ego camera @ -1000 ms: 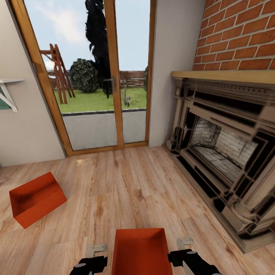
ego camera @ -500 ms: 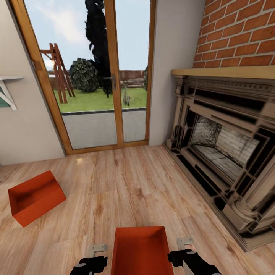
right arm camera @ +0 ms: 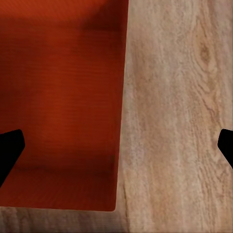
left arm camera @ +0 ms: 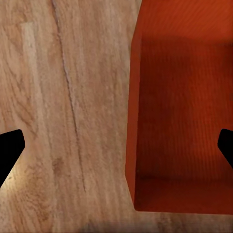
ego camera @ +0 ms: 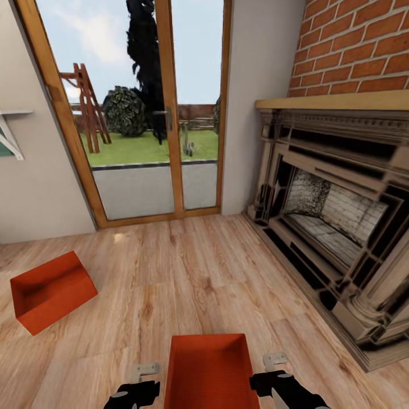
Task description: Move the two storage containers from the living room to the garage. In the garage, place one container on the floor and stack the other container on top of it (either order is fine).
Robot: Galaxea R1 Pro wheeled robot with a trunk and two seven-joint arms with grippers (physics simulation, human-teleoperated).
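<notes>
Progress is nil: both bins sit on the wood floor of the living room, none in the garage. You have the near bin between the left gripper and right gripper, jaws apart straddling its walls. The far-left bin lies tilted. Both are empty.

Home living room: brick fireplace, garden-facing glass doors, plank floor.

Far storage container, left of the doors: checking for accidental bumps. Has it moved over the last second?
No. The far storage container keeps its place on the open floor; the whole view shifted together.
</notes>
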